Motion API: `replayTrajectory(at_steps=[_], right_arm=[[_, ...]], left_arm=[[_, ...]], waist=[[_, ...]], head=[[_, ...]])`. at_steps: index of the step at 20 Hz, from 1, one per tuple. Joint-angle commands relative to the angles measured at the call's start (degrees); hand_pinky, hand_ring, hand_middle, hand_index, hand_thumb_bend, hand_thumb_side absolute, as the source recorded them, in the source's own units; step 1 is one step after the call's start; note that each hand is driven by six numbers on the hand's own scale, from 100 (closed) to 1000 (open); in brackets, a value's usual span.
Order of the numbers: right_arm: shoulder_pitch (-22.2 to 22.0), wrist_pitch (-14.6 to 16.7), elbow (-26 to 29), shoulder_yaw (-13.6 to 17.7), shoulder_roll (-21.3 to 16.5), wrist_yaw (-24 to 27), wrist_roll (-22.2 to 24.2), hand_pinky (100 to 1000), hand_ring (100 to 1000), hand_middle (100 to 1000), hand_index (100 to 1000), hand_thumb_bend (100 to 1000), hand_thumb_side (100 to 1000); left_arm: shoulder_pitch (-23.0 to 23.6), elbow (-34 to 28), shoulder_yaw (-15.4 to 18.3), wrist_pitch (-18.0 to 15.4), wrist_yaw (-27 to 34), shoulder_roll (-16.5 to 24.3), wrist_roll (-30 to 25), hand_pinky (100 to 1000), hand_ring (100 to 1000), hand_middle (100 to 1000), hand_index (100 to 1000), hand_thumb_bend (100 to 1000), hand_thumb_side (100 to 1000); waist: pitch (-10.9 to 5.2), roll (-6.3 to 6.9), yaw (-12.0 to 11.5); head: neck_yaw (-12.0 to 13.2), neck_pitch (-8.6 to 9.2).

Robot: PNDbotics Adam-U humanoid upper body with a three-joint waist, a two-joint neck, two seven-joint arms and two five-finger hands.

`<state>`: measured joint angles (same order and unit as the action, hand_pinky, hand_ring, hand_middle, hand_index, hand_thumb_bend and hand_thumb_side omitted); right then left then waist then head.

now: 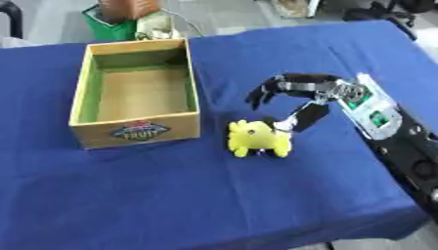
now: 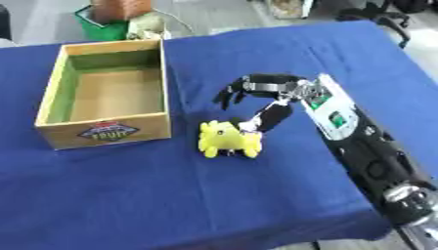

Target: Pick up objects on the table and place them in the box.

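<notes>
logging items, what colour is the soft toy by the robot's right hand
Yellow soft toy, clearest in the left eye view.

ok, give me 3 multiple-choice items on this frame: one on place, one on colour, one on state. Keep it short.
1. Where is the yellow plush toy?
A. inside the box
B. on the blue tablecloth, beside the box
C. off the table

2. What colour are the inner walls of the open cardboard box?
A. green
B. red
C. white

3. What is the black right hand doing?
A. resting flat
B. carrying the toy above the box
C. fingers spread over the toy, thumb at it

Key: 1 B, toy lies on cloth; 2 A, walls green; 3 C, toy not lifted.
</notes>
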<state>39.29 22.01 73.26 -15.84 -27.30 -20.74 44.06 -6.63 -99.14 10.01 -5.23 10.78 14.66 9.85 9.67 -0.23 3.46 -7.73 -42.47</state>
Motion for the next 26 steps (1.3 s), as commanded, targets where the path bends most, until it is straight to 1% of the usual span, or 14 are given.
replayTrajectory(at_steps=[1, 3, 6, 10, 16, 19, 21, 22, 24, 26], right_arm=[[0.8, 4.8, 0.6, -0.2, -0.4, -4.2, 3.5, 828, 921, 734, 892, 100, 229], [0.8, 5.4, 0.4, -0.3, -0.2, -5.8, 3.5, 829, 919, 737, 893, 100, 229], [0.8, 6.1, 0.1, -0.5, 0.0, -7.7, 3.7, 831, 918, 745, 895, 100, 254], [0.9, 6.6, -0.2, -0.5, 0.1, -9.0, 4.1, 832, 918, 750, 898, 100, 288], [1.0, 7.1, -0.5, -0.7, 0.2, -10.3, 5.6, 839, 925, 774, 920, 100, 407], [1.0, 7.3, -0.5, -0.7, 0.2, -11.2, 6.3, 842, 883, 784, 928, 100, 440], [1.1, 7.4, -0.5, -0.7, 0.3, -11.8, 6.7, 843, 873, 785, 929, 100, 444], [1.1, 7.5, -0.5, -0.7, 0.3, -12.0, 6.9, 843, 850, 783, 927, 100, 453], [1.1, 7.6, -0.4, -0.7, 0.3, -12.6, 7.1, 844, 832, 783, 918, 100, 452], [1.1, 7.9, -0.4, -0.7, 0.4, -13.5, 7.2, 845, 834, 781, 901, 108, 447]], left_arm=[[-0.3, -0.7, 0.0, -0.1, 0.1, 1.2, -0.2, 483, 415, 461, 614, 715, 200], [-0.3, -0.7, 0.0, -0.1, 0.1, 1.2, -0.2, 484, 415, 461, 614, 715, 200], [-0.4, -0.8, 0.0, -0.1, 0.1, 1.1, -0.2, 483, 415, 461, 614, 714, 200], [-0.4, -0.7, 0.0, 0.0, 0.1, 1.2, -0.2, 483, 415, 461, 614, 714, 200], [-0.4, -0.7, 0.1, 0.0, 0.1, 1.2, -0.2, 484, 415, 461, 614, 714, 200], [-0.5, -0.7, 0.1, 0.0, 0.1, 1.2, -0.2, 484, 415, 461, 614, 714, 200], [-0.5, -0.7, 0.1, -0.1, 0.1, 1.2, -0.2, 484, 415, 461, 614, 714, 200], [-0.4, -0.7, 0.1, 0.0, 0.1, 1.2, -0.2, 484, 415, 461, 614, 714, 200], [-0.4, -0.7, 0.1, 0.0, 0.1, 1.2, -0.2, 484, 415, 461, 614, 714, 200], [-0.5, -0.8, 0.1, -0.1, 0.1, 1.2, -0.2, 484, 415, 461, 614, 714, 201]], waist=[[-0.96, 0.07, -0.1], [-0.96, 0.06, 0.0], [-0.94, -0.04, 0.1], [-0.92, -0.14, 0.1], [-0.97, -0.28, 0.2], [-1.02, -0.28, 0.2], [-1.04, -0.26, 0.2], [-1.05, -0.24, 0.2], [-1.07, -0.2, 0.1], [-1.09, -0.15, 0.1]], head=[[-0.1, 0.49], [-0.1, 0.49], [-0.1, 0.52], [-0.1, 0.46], [-0.1, 0.47], [-0.1, 0.48], [0.0, 0.51], [0.0, 0.5], [0.0, 0.52], [0.0, 0.55]])
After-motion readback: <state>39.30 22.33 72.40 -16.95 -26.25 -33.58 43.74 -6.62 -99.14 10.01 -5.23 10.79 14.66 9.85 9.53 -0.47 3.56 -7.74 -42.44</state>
